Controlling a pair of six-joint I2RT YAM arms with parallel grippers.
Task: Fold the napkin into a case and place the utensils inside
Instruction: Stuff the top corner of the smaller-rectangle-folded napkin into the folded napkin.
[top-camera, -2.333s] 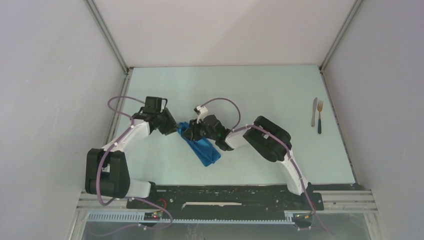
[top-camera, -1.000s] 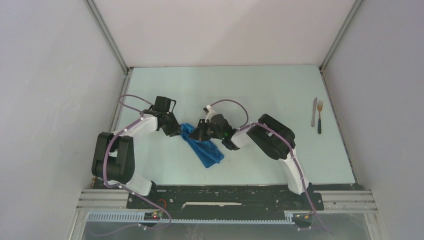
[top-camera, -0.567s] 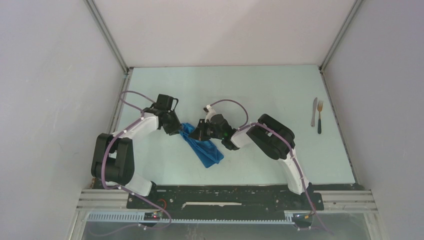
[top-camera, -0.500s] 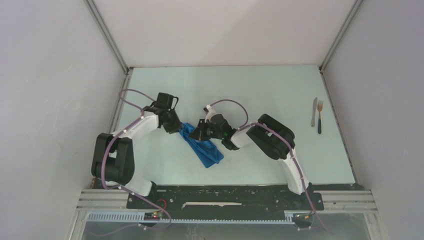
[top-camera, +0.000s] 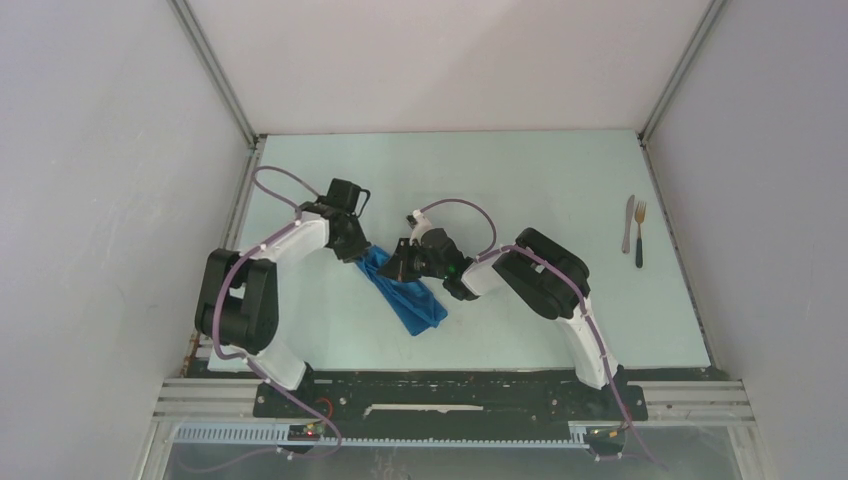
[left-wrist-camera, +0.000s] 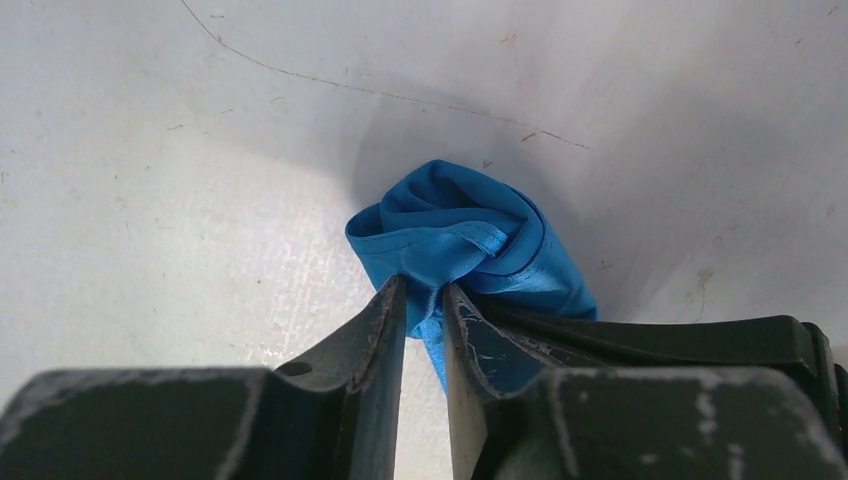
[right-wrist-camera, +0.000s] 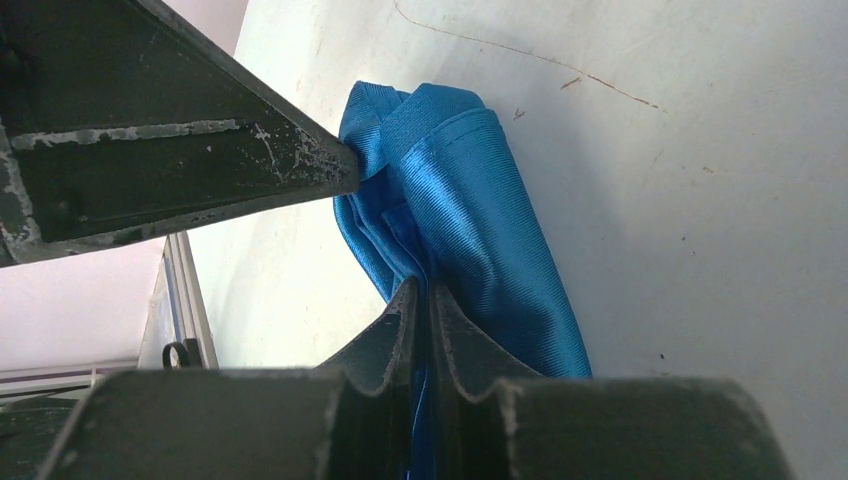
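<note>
Counter (top-camera: 540, 170): pale green top, scuffed and scratched where the wrist views show it close up.

Arms: my left arm (top-camera: 285, 240) and right arm (top-camera: 540, 275) both reach in to one spot a little left of the counter's centre.

Napkin (top-camera: 412, 300): bright blue, gathered into a narrow band. It lies on a diagonal, far end left of centre, near end angled toward the counter's near edge. The far end is bunched into loose rolled folds. I cannot tell whether the band has an open pocket.

Left tool (top-camera: 362, 255): fingers nearly together, pinching the hemmed edge of the bunched far end.

Right tool (top-camera: 397, 268): just beside the left one, fingers pressed almost closed, nipping a fold of the napkin along the band.

Knife (top-camera: 628, 222) and fork (top-camera: 639, 235): side by side close to the counter's right edge, well apart from the napkin. Knife on the left, fork on the right, dark handle toward the near edge, tines toward the far edge. Both lie bare on the counter.
</note>
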